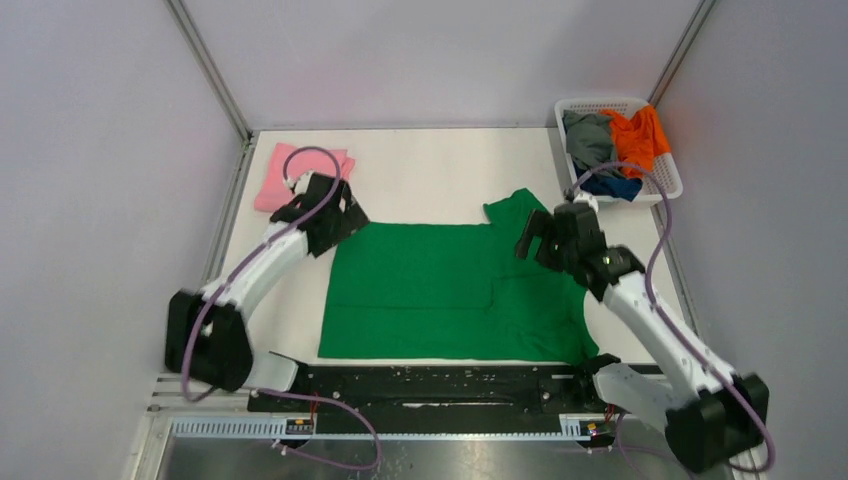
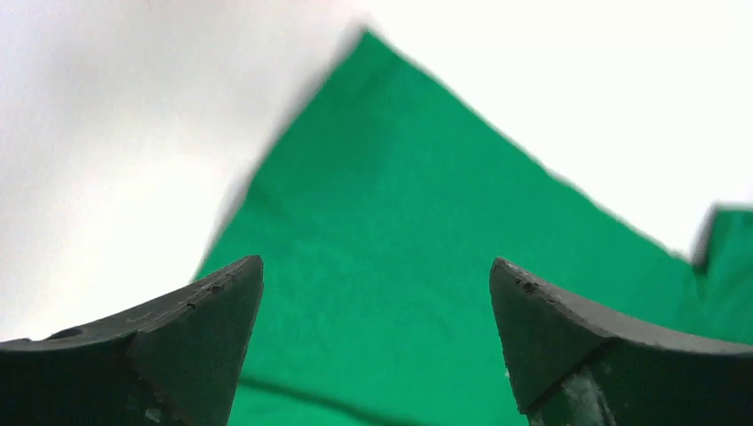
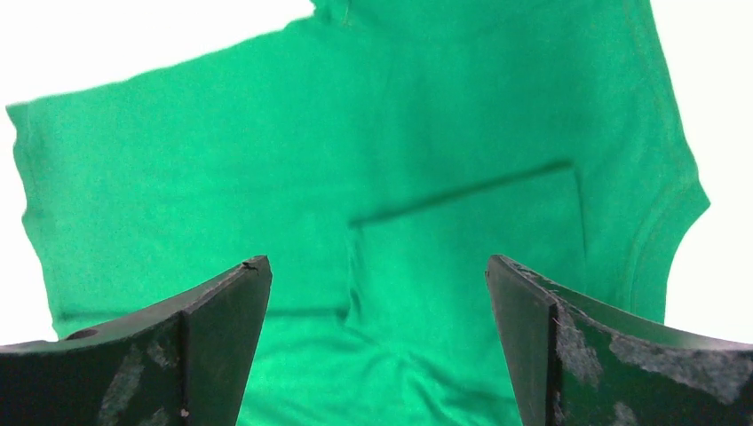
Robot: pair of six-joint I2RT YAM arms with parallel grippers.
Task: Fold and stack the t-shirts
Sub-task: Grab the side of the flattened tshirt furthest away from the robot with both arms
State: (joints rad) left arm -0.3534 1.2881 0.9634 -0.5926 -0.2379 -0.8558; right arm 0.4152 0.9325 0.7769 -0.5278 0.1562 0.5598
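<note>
The bright green t-shirt (image 1: 440, 290) lies flat on the white table, with one sleeve folded in over its body. It also shows in the left wrist view (image 2: 417, 231) and the right wrist view (image 3: 355, 177). My left gripper (image 1: 340, 225) is open and empty above the shirt's far left corner. My right gripper (image 1: 540, 245) is open and empty above the shirt's right part, near the far sleeve. The pink t-shirt (image 1: 290, 170) lies folded at the far left. The orange (image 1: 640, 135), grey (image 1: 590, 135) and dark blue (image 1: 615, 187) t-shirts lie crumpled in the basket.
A white slatted basket (image 1: 600, 104) stands at the far right corner. Grey walls with metal posts close in the table at the back and both sides. A black rail (image 1: 440, 385) runs along the near edge between the arm bases.
</note>
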